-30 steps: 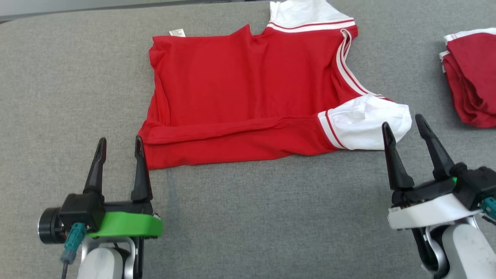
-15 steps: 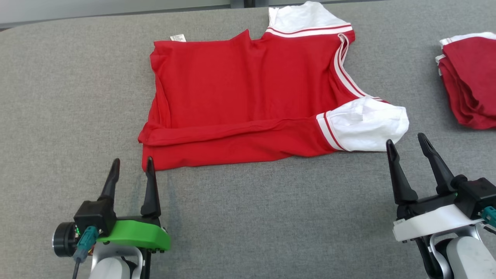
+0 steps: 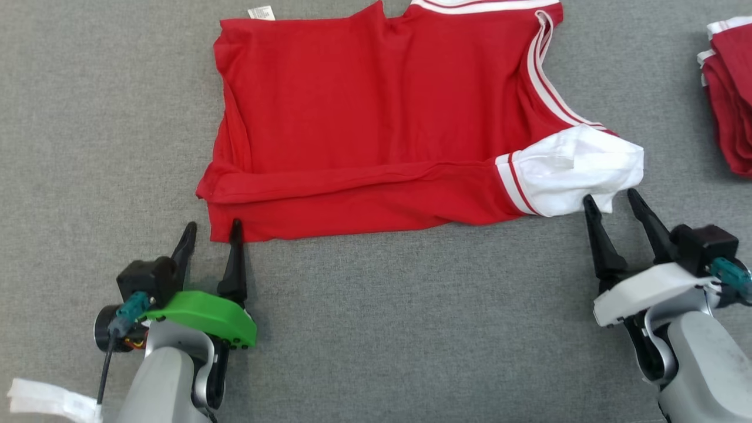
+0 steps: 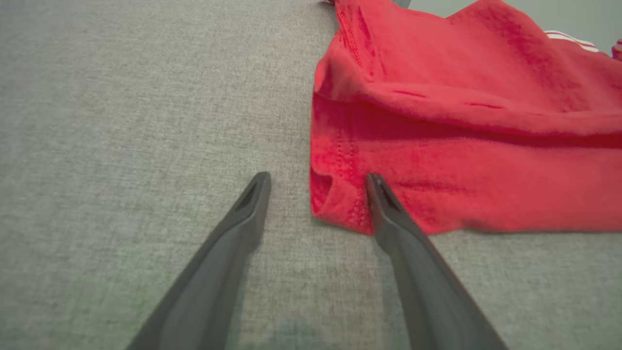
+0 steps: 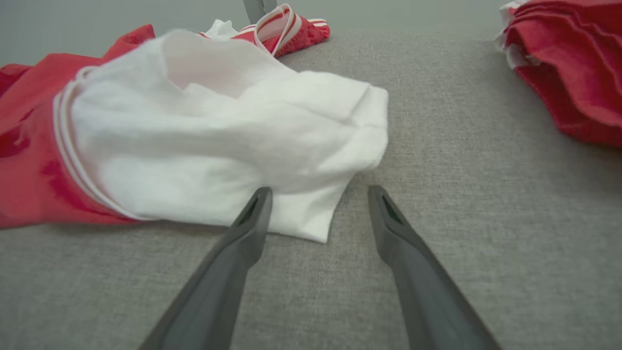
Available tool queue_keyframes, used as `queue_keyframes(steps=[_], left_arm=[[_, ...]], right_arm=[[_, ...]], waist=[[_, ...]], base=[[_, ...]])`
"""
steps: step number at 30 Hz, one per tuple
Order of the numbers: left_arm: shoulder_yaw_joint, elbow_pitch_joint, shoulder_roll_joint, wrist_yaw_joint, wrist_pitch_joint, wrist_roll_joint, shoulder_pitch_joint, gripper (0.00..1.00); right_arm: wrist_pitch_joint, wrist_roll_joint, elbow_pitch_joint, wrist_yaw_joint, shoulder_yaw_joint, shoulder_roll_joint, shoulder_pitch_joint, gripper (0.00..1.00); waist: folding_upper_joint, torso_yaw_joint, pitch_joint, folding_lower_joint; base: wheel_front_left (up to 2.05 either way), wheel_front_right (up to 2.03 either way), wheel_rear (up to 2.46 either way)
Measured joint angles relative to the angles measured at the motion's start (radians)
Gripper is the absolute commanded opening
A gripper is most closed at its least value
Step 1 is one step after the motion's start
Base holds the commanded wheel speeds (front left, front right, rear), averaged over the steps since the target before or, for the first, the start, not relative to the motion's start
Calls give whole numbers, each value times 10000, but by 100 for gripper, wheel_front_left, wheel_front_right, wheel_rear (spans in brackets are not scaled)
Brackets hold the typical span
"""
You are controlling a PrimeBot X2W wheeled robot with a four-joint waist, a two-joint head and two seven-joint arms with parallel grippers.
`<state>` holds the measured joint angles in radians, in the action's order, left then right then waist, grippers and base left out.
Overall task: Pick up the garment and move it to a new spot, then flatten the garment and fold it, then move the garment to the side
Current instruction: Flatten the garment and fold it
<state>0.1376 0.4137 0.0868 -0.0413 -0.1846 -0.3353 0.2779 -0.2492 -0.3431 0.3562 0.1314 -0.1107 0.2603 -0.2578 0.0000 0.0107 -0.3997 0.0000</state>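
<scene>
Red garment [image 3: 376, 117] flat on grey bench [image 3: 382, 329], mid to far part of head view, top edge cut off by the frame. Near strip doubled over the body as a long fold running left to right. White sleeve [image 3: 578, 170] with red and white stripes at the near right corner, rumpled, open end toward the right. Small white label [image 3: 261, 12] at the far left corner. Left pincer [image 3: 213, 223] wide open, gripping nothing, low over the bench at the garment's near left corner; in the left wrist view one finger over bare bench just beside the hem, the other overlapping the corner cloth, contact impossible to tell. Right pincer [image 3: 609, 195] also wide open, gripping nothing, at the near edge of the white sleeve; in the right wrist view one fingertip against the sleeve's lower edge, the other over bare bench just beside it. Stack of folded red clothes [image 3: 731, 100] at the right edge, well apart from the garment.
</scene>
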Motion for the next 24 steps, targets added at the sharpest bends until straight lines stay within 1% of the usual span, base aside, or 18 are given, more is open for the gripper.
queue_keyframes(steps=[4, 5, 6, 8, 13, 16, 20, 24], left_arm=[[29, 454, -8, -247, 222, -366, 430, 100], [54, 522, -8, -330, 303, -407, 515, 49], [46, 577, -19, -418, 351, -596, 573, 1], [113, 635, 31, -477, 382, -644, 656, 0], [242, 456, 86, -564, 127, -688, 662, 0], [232, 138, 125, -564, -12, -692, 479, 0], [176, -654, 217, -468, -33, -729, -25, 0], [127, -1419, 397, -399, 52, -775, -472, 0]], right_arm=[[-36, -362, 560, 0, -495, 136, -612, 100], [-50, -456, 681, 0, -598, 186, -727, 100], [-52, -562, 761, 0, -731, 240, -842, 71], [-50, -805, 901, 0, -966, 353, -1021, 0], [-73, -1296, 980, 2, -1438, 637, -1210, 0], [-81, -1480, 759, 2, -1429, 792, -1124, 0], [-109, -1546, 113, 2, -1106, 1028, -594, 0], [-123, -1524, -625, 2, -635, 1131, 106, 0]], waist=[[0, 45, -199, 0], [0, 57, -225, 0], [0, 63, -244, 0], [0, 67, -257, 0], [0, 80, -186, 0], [0, 94, -90, 0], [0, 107, 94, 0], [0, 135, 263, 0]], base=[[0, 0, 0], [0, 0, 0], [0, 0, 0], [0, 0, 0], [0, 0, 0], [0, 0, 0], [0, 0, 0], [0, 0, 0]])
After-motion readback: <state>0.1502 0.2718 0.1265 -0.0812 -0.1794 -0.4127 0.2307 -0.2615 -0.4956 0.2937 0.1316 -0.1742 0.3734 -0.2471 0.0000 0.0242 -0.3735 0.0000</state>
